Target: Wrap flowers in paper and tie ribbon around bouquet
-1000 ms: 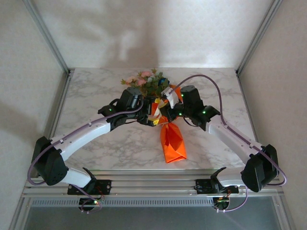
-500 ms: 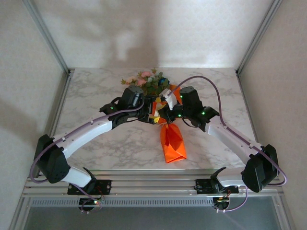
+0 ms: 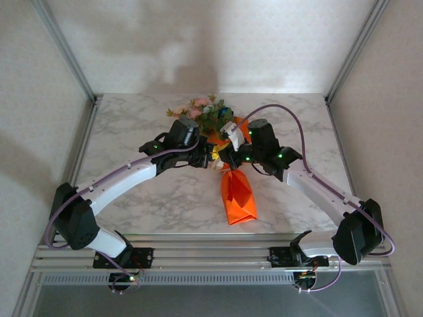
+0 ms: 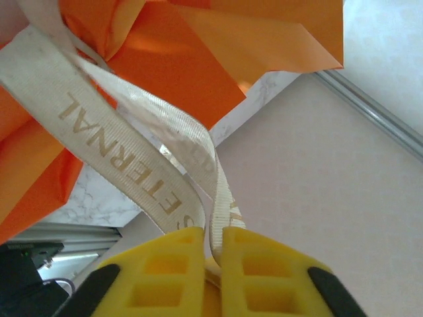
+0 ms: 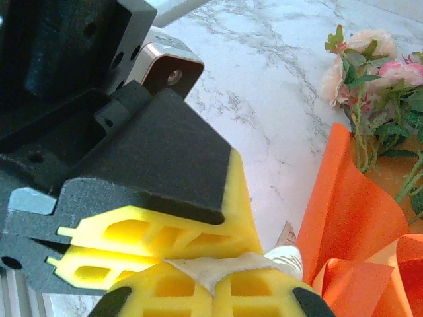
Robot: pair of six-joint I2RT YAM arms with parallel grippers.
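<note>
So the left gripper (image 4: 213,232) and right gripper (image 5: 211,279) were both clamped onto the ribbon (image 4: 119,165), tip to tip, beside the paper (image 3: 238,196).

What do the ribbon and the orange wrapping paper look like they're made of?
The ribbon looks like woven fabric, matte cream: a fine weave shows, with gold-toned letters. The paper seems a glossy, stiff sheet, perhaps coated paper: it holds sharp folds and shines.

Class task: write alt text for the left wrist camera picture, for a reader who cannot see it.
The left gripper, shut, pinches two strands of cream ribbon between its yellow fingers. The ribbon, printed with gold lettering, runs up and left to crumpled orange paper, with the marble table behind.
</note>
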